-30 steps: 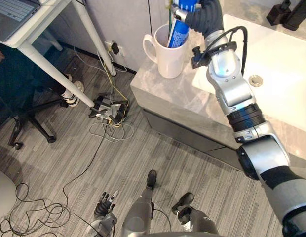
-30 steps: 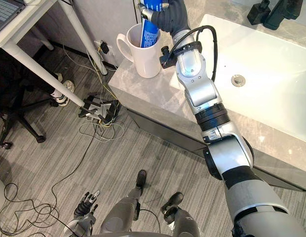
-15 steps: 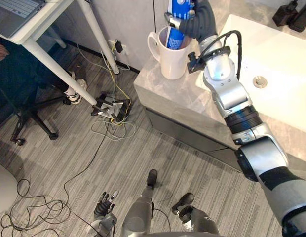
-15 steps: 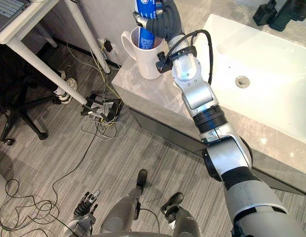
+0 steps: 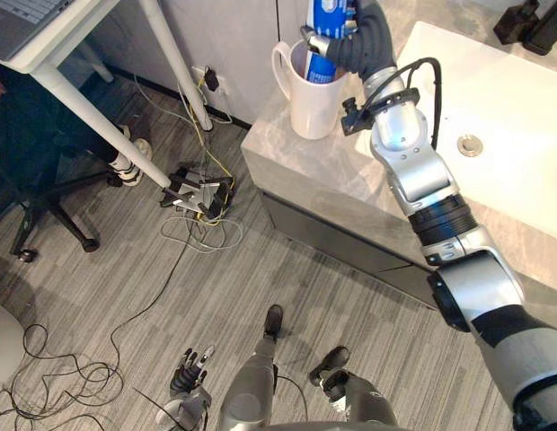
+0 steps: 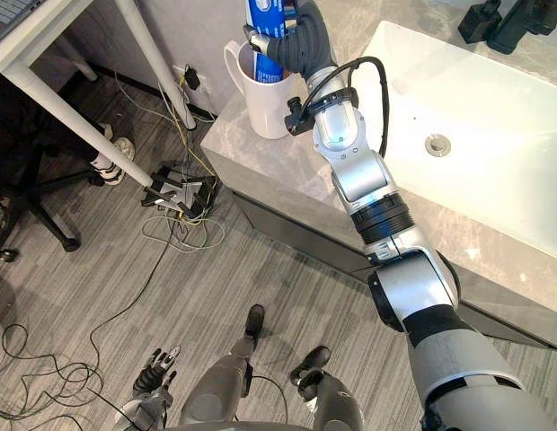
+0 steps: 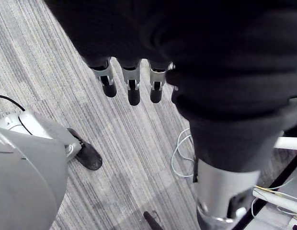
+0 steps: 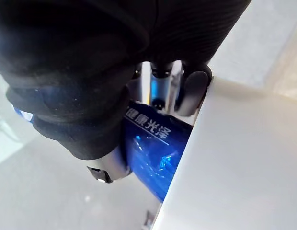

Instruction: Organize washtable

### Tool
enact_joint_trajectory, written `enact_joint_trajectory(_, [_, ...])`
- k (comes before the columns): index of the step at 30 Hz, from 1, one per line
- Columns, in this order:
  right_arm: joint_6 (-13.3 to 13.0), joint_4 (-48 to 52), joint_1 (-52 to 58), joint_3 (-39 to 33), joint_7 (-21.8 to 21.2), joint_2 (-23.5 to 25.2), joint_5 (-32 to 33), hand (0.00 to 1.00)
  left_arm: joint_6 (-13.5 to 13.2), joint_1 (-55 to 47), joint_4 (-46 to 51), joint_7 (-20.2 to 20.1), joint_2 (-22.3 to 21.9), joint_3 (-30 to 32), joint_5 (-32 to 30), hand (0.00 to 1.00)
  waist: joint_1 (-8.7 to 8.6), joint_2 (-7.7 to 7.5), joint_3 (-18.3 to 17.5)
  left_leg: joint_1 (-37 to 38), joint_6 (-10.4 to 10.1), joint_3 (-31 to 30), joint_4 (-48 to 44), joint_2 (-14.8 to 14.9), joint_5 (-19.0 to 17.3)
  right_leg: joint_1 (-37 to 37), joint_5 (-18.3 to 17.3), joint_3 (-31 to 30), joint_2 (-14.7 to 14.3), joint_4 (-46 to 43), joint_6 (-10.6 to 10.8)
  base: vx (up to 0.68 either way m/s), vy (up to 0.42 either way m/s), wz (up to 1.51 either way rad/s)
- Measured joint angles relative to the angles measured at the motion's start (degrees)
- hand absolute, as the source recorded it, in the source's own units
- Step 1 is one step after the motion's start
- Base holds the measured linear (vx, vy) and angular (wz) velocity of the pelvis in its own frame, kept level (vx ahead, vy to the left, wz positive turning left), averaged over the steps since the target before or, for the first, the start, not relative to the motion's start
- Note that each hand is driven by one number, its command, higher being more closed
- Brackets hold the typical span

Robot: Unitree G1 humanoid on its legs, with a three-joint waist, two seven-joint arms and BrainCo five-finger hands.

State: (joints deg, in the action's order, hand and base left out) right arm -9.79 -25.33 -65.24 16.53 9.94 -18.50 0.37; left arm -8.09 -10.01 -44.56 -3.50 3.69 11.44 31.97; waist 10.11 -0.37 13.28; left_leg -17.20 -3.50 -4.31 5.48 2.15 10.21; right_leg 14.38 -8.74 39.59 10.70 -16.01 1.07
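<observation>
Gripping blue tube (image 5: 327, 14) mid-body, R hand (image 5: 361, 43) curled round it, lower end in white mug (image 5: 307, 104); prob. soft, light (squeeze gently). L hand (image 7: 133, 88) fingers straight, idle.

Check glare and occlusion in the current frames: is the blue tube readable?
Left eye view: light is even, the white sink basin bright but readable; the right hand covers part of the blue plastic tube in the white ceramic mug. Right wrist view: the hand's dark cover blocks much; mug wall glares white.
</observation>
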Motion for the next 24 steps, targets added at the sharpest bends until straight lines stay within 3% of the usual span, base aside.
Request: enact_joint_trajectory(24, [0.3,1.6,2.2,-2.7,1.2,0.0,0.1,0.00,0.0,0.0,0.0,0.0,0.0,0.1,0.1,0.00,-0.17,-0.13,-0.1,0.4,0.1,0.1,0.0,0.0,0.4,0.0,0.0,-0.3,0.2,-0.6,0.0,-0.01,-0.054,0.00])
